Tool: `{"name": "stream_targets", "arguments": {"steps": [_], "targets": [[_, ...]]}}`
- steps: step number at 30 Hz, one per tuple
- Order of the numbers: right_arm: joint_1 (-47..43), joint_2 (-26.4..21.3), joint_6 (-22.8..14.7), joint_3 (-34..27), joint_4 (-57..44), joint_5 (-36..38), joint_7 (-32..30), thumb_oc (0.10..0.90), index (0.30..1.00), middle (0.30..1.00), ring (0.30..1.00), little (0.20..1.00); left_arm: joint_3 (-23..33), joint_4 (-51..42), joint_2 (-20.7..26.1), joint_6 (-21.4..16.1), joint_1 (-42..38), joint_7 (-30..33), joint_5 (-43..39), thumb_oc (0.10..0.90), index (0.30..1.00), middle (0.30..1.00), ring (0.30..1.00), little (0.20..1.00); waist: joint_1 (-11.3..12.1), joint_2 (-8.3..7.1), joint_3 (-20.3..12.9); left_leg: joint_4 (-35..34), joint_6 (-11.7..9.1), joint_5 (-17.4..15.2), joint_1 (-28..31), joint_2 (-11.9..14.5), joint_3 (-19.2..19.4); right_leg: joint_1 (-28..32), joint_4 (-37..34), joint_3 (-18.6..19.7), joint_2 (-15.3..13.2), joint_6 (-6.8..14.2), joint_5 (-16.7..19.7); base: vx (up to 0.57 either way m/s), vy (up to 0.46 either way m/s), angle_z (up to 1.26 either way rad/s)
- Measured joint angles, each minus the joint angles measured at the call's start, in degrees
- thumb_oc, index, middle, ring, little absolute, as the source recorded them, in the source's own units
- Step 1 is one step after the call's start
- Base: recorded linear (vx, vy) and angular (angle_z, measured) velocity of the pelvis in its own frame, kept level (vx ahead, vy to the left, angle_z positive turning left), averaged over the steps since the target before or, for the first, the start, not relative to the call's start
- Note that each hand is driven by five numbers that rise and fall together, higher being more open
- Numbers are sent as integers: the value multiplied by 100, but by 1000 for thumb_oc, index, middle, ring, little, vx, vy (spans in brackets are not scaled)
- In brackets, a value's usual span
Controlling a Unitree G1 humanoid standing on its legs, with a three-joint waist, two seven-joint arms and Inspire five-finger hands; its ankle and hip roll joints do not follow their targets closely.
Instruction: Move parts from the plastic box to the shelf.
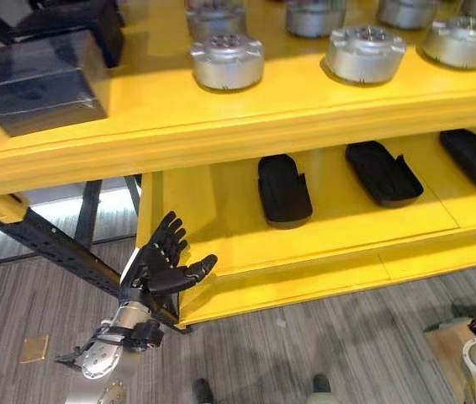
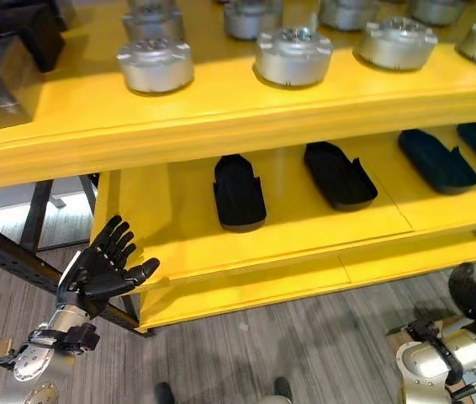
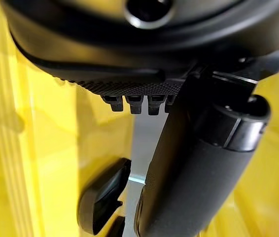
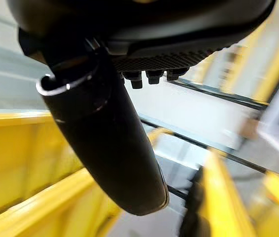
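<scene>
Left hand: the left hand [image 1: 164, 261] is raised low at the left, just in front of the shelf's near left corner, fingers straight and spread, thumb out to the side, holding nothing.
Right hand: the right hand [image 2: 472, 295] shows at the lower right edge, low over the floor; whether its fingers are straight or curled I cannot tell. In its wrist view the thumb [image 4: 105, 143] stands straight with nothing against it.
Floor: grey wood-pattern floor [image 1: 322, 337] in front of the shelf.
Shelf: a yellow shelf [image 1: 305, 109] with three levels, its front edges facing the robot.
Middle level: four black parts [image 1: 283, 189], long and shallow, lie side by side and apart, reaching back from the front edge.
Upper level: round silver parts [image 1: 226, 61] stand in rows, apart from one another; more of them sit farther back.
Upper left: a dark box [image 1: 40, 80] rests on the top level's left end, well apart from the nearest silver part.
Frame: a black metal frame [image 1: 53, 244] runs slantwise under the shelf's left end, behind the left hand.
</scene>
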Motion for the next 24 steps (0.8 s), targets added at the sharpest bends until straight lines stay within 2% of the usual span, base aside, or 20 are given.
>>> {"name": "stream_targets", "arguments": {"steps": [8,11,15,24], "targets": [[184,183,275,327,187,855,407,900,1000,1000,1000,1000,-5,56,-14,57,117,55,3,900,1000,1000,1000,1000,-11,24,-98,-22,31,9,19,12,2,18,-1,25,14,-13,61,46,8,0],[195,182,412,366,188,923,455,900,1000,1000,1000,1000,0,56,-13,67,115,153,10,900,1000,1000,1000,1000,-9,-71,-270,-22,38,21,20,12,15,-1,-1,53,14,-12,77,36,25,-3],[208,183,461,462,214,1008,458,900,1000,1000,1000,1000,0,56,-10,161,116,165,11,900,1000,1000,1000,1000,-13,-156,-338,-25,35,18,90,12,51,16,-3,101,11,-7,85,14,3,-6],[413,164,630,456,215,1128,496,900,1000,1000,1000,1000,13,56,-1,312,125,164,8,900,1000,1000,1000,1000,-50,-68,-395,-25,27,17,105,22,100,5,-4,154,13,-9,112,0,-1,-1]]}}
